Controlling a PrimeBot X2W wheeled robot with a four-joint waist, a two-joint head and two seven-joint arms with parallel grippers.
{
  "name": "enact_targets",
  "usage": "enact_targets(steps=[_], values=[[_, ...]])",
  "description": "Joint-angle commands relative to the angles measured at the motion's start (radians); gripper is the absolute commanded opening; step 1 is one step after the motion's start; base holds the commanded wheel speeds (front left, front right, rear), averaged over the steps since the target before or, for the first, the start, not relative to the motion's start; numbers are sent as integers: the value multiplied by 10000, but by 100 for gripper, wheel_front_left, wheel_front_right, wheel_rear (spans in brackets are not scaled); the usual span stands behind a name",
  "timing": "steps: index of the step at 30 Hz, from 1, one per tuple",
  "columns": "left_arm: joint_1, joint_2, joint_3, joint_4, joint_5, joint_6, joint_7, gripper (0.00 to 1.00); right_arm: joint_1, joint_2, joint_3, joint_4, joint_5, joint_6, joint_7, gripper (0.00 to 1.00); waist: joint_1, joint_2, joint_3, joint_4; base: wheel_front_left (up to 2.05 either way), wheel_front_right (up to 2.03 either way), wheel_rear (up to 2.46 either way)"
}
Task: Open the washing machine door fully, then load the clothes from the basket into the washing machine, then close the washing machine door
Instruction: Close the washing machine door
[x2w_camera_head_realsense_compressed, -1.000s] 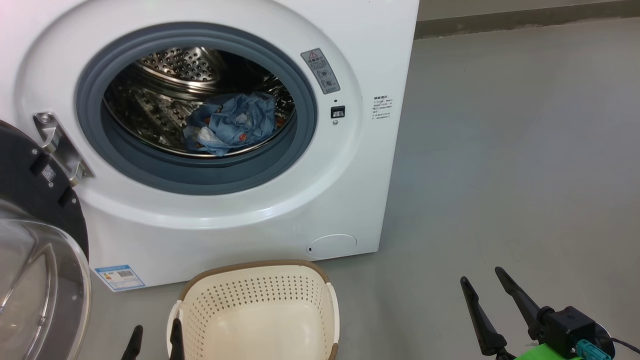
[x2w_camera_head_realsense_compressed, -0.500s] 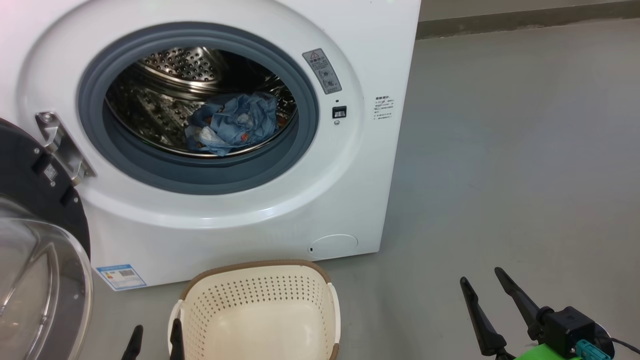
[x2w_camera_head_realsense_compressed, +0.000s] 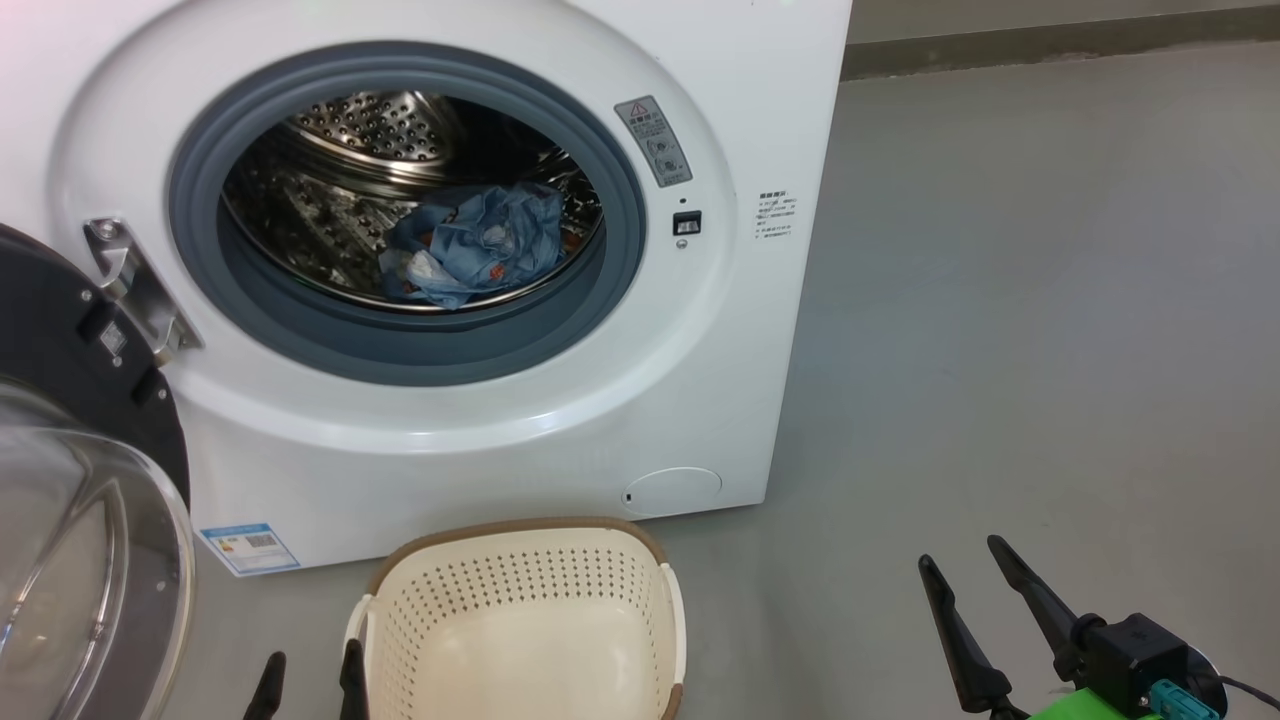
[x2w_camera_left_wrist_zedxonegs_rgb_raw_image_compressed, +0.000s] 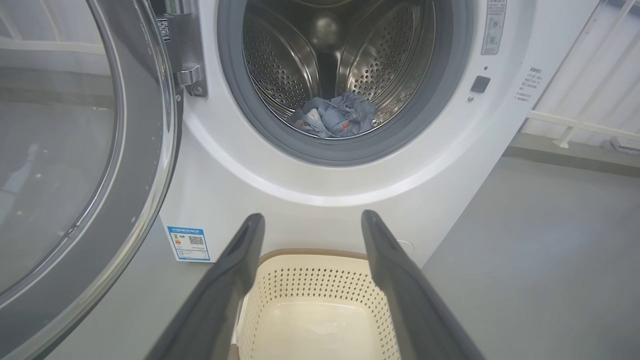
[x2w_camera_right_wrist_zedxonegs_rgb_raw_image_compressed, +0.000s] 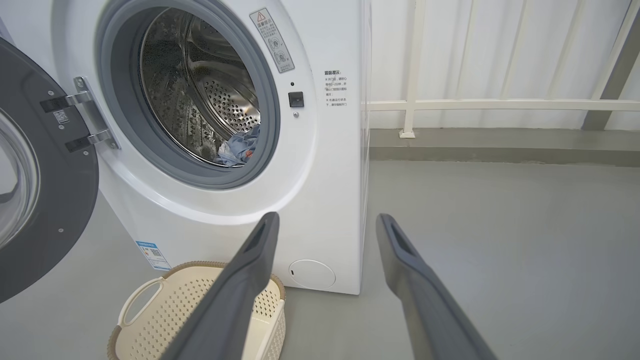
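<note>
The white washing machine (x2w_camera_head_realsense_compressed: 700, 380) stands with its black, glass-windowed door (x2w_camera_head_realsense_compressed: 70, 520) swung wide open to the left. Light blue clothes (x2w_camera_head_realsense_compressed: 480, 245) lie inside the steel drum, also seen as clothes (x2w_camera_left_wrist_zedxonegs_rgb_raw_image_compressed: 337, 115) in the left wrist view. The cream basket (x2w_camera_head_realsense_compressed: 520, 620) sits on the floor before the machine with nothing in it. My left gripper (x2w_camera_head_realsense_compressed: 308, 668) is open at the basket's left edge, holding nothing. My right gripper (x2w_camera_head_realsense_compressed: 958, 560) is open over bare floor to the basket's right.
Grey floor (x2w_camera_head_realsense_compressed: 1050, 350) stretches to the right of the machine. A white railing (x2w_camera_right_wrist_zedxonegs_rgb_raw_image_compressed: 500, 105) and wall stand behind it. The open door (x2w_camera_left_wrist_zedxonegs_rgb_raw_image_compressed: 75, 175) takes up the space at the left.
The head view has shifted slightly, so the machine sits a little further right in the picture. Both grippers keep their places and stay open.
</note>
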Motion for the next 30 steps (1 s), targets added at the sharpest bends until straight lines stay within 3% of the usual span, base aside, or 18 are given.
enact_targets(steps=[1, 30], values=[[-103, 101, 327, -278, 131, 83, -65, 100, -210, -132, 221, -210, 89, 90, -49, 100, 0, 0, -1, -3, -92, 65, 27], [-130, 100, 268, -243, 120, 145, -65, 100, -233, -130, 187, -217, 74, 90, -49, 100, 0, 0, 79, -19, -76, 72, 4]])
